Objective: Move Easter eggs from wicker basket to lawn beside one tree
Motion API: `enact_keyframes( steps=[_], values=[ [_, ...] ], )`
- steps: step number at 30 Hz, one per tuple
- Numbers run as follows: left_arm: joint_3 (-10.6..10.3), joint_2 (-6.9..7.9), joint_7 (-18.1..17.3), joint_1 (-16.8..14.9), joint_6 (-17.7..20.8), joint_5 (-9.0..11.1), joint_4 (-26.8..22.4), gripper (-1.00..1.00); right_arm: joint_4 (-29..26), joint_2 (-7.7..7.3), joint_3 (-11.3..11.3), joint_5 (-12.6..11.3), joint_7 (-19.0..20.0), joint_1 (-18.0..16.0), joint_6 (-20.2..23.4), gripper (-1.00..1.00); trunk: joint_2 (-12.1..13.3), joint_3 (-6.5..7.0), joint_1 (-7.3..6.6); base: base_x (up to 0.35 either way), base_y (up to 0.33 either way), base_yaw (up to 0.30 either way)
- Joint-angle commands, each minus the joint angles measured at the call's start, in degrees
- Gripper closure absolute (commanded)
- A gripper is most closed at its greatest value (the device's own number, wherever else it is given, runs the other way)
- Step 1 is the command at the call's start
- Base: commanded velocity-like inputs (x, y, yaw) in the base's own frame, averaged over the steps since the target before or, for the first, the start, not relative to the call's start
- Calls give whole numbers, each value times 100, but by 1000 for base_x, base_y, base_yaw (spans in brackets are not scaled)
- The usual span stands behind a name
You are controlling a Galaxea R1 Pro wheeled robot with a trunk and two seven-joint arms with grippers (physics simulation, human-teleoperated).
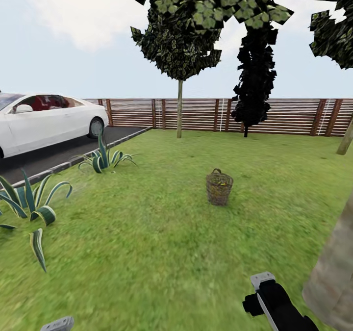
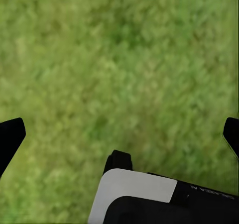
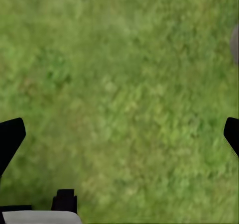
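Wicker basket [image 1: 219, 188] upright on lawn [image 1: 162, 233]; wrist lettering seemingly illegible.

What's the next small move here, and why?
Probably drive forward toward the basket. It stands well ahead on the lawn, out of reach of either arm, and both claws, left and right, are open over bare grass.

— What colours out there?
— Green lawn [image 1: 162, 233], brown woven basket [image 1: 218, 188] with a yellow speck inside.
— And further off?
— White car [image 1: 44, 120] far left, reddish-brown slatted fence [image 1: 284, 116].
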Motion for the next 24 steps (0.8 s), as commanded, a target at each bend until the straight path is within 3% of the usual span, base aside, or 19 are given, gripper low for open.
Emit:
enact_keyframes(
  steps=[1, 24],
  values=[
    [6, 1, -2, 1, 23, 14, -9, -100, -7, -7, 17, 32, 1, -5, 28, -100, -3, -5, 4, 340, 0, 0],
    [7, 10, -2, 1, 32, 14, -8, -100, -5, -9, 7, 32, 0, -4, 28, -100, -3, -5, 4, 340, 62, 0]
  ],
)
